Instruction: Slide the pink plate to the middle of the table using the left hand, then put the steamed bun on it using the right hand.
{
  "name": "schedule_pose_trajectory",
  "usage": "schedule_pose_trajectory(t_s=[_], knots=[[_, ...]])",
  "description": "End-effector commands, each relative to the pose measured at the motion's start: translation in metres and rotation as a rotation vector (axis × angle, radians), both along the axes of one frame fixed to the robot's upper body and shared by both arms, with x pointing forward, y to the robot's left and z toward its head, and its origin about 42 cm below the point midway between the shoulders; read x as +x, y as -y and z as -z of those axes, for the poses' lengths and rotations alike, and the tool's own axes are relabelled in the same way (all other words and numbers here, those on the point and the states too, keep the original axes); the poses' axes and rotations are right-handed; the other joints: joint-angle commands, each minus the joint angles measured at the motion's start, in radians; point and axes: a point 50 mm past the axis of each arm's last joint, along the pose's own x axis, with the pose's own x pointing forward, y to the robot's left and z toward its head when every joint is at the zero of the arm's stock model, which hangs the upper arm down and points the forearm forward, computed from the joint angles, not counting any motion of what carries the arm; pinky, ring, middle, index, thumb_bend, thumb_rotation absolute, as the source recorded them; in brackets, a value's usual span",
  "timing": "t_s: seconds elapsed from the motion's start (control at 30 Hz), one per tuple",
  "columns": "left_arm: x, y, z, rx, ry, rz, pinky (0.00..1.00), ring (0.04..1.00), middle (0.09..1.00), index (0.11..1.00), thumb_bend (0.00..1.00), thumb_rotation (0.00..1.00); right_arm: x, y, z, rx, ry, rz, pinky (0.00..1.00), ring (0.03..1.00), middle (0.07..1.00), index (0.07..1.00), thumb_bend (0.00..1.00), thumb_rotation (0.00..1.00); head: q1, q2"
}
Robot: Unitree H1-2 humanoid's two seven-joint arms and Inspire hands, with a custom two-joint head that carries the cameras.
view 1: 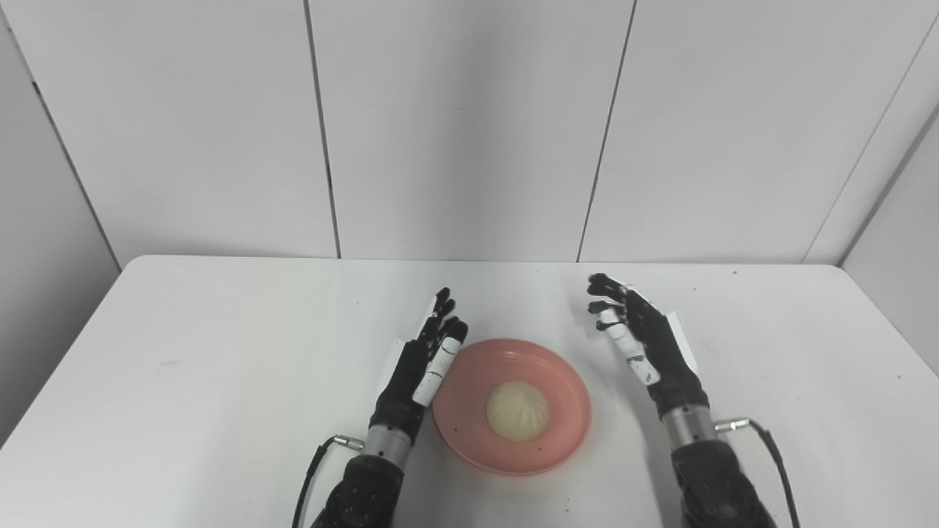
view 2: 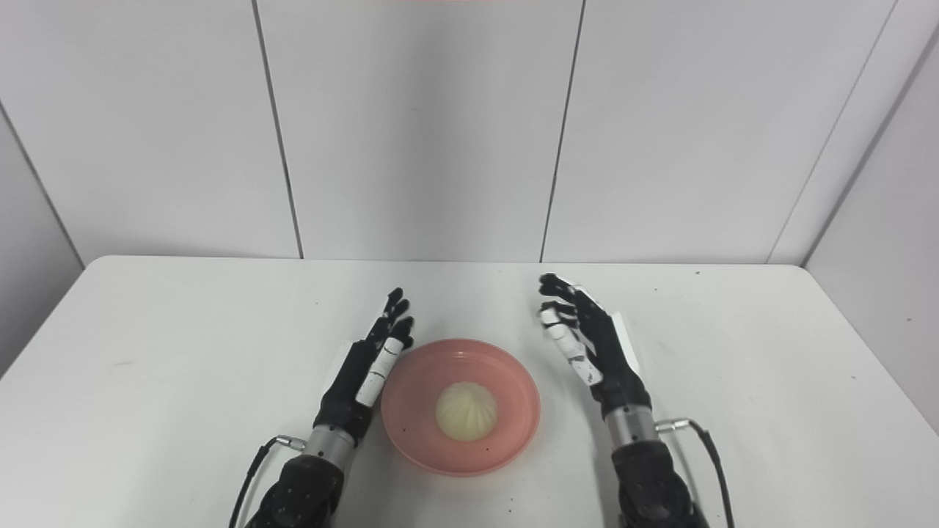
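A pink plate (view 1: 565, 411) lies on the white table near the front, about midway across. A pale steamed bun (view 1: 518, 411) rests in the plate's centre. My left hand (view 1: 422, 363) stands open right beside the plate's left rim, fingers straight and pointing away from me, holding nothing. My right hand (view 1: 645, 341) is open too, a short gap to the right of the plate, fingers slightly curled and empty. Both hands also show in the right eye view, the left hand (view 2: 367, 367) by the rim and the right hand (view 2: 590, 345) apart from it.
The white table (view 1: 220, 352) runs to a rounded back edge under grey wall panels. Cables (view 1: 774, 447) hang from both wrists near the front edge.
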Motion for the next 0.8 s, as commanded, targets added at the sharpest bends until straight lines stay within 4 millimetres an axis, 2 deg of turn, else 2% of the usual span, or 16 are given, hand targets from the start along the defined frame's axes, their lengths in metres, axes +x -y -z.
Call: schedule_pose_trajectory(t_s=[0.0,0.13,0.3,0.4,0.6,0.77], knots=[[-0.005,-0.008,0.006,0.008,0.021,-0.024,0.97,0.998,1.000,1.000,0.76,0.98,0.004,-0.006,-0.005,0.110,-0.008,-0.018,0.73,0.787,0.824,0.822,0.79,1.00,0.000,0.001],[-0.007,-0.011,0.007,-0.002,0.025,-0.042,0.99,1.000,1.000,1.000,0.75,1.00,-0.002,-0.013,0.007,0.142,-0.080,-0.035,0.73,0.795,0.850,0.838,0.77,1.00,-0.005,0.002],[-0.009,-0.012,0.009,-0.009,0.024,-0.074,1.00,1.000,1.000,1.000,0.74,1.00,-0.009,-0.020,0.014,0.117,-0.136,-0.046,0.76,0.813,0.868,0.868,0.81,1.00,-0.007,0.004],[-0.011,-0.011,0.009,-0.013,0.017,-0.082,1.00,1.000,1.000,1.000,0.74,1.00,-0.012,-0.022,0.015,0.112,-0.148,-0.048,0.76,0.815,0.868,0.869,0.81,1.00,-0.006,0.005],[-0.010,-0.009,0.009,-0.018,0.012,-0.084,1.00,1.000,1.000,1.000,0.68,1.00,-0.014,-0.024,0.016,0.127,-0.180,-0.046,0.76,0.818,0.873,0.876,0.81,1.00,-0.008,0.004],[-0.007,-0.010,0.008,-0.032,-0.003,-0.100,1.00,1.000,1.000,1.000,0.69,1.00,-0.014,-0.026,0.011,0.122,-0.199,-0.041,0.76,0.821,0.881,0.881,0.80,1.00,-0.005,0.004]])
